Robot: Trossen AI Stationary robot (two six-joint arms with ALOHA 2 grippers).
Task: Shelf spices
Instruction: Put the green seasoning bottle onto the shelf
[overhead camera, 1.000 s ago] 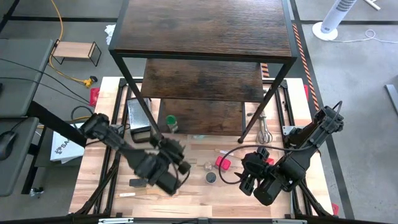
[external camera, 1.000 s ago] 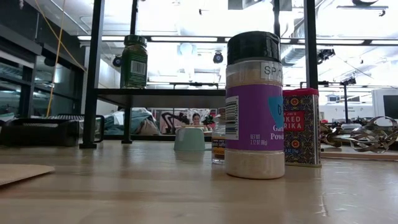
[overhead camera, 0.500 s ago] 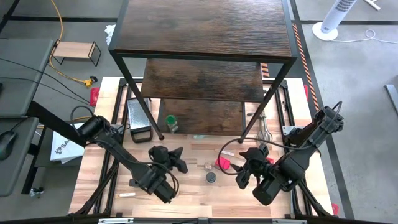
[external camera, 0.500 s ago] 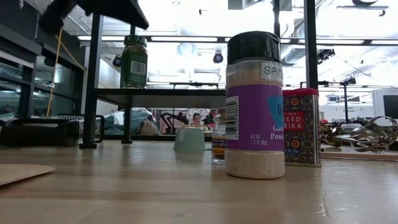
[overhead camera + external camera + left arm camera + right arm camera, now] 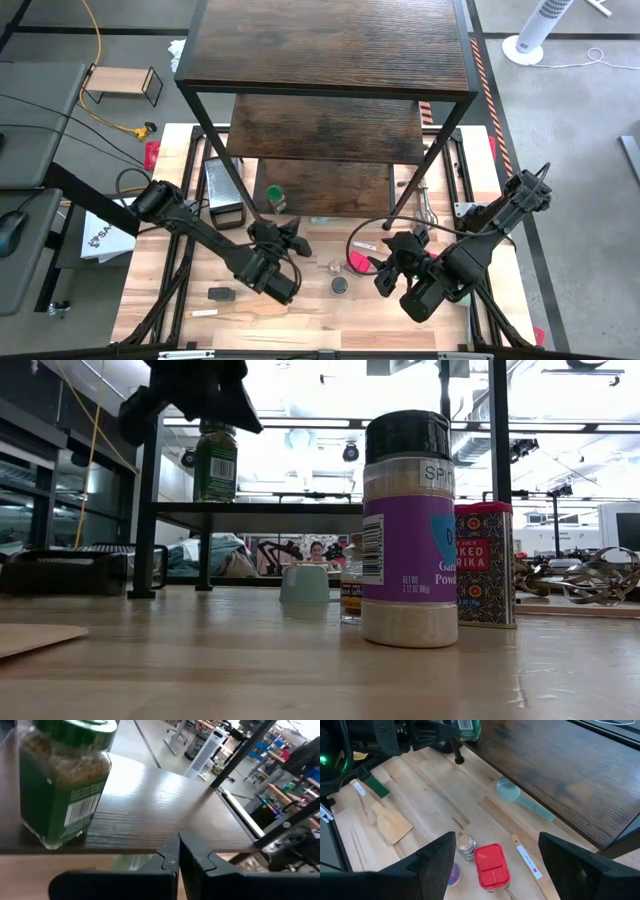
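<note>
Pale butcher-block planks (image 5: 310,300) form the table, with the big dark-wood shelf (image 5: 330,45) standing over its far half. Left gripper (image 5: 290,238): its own wrist camera shows the two dark fingers (image 5: 170,857) pressed together with nothing between them, pointed at the lowest board, where the green-lidded jar (image 5: 65,780) stands just ahead. From overhead the same jar (image 5: 274,197) shows only as a green cap near that board's front left corner, beside a black shelf leg; the level camera shows it raised on the board (image 5: 216,458), with the gripper a dark shape (image 5: 195,390) just above and beside it.

Right gripper (image 5: 395,262): its fingers (image 5: 440,862) are spread wide and empty, hanging over the red paprika tin (image 5: 491,866) and the tiny pale jar (image 5: 465,843), which lie side by side on the table. This wrist camera shows a mint measuring spoon (image 5: 512,795) at the shelf's edge and a wooden spatula (image 5: 392,825).

Closest to the level camera stands the dark-lidded garlic powder jar (image 5: 408,525), its purple label readable, the paprika tin (image 5: 486,565) just behind; overhead it is merely a dark round lid (image 5: 340,285). A wire whisk (image 5: 424,212) lies by the right shelf leg.
</note>
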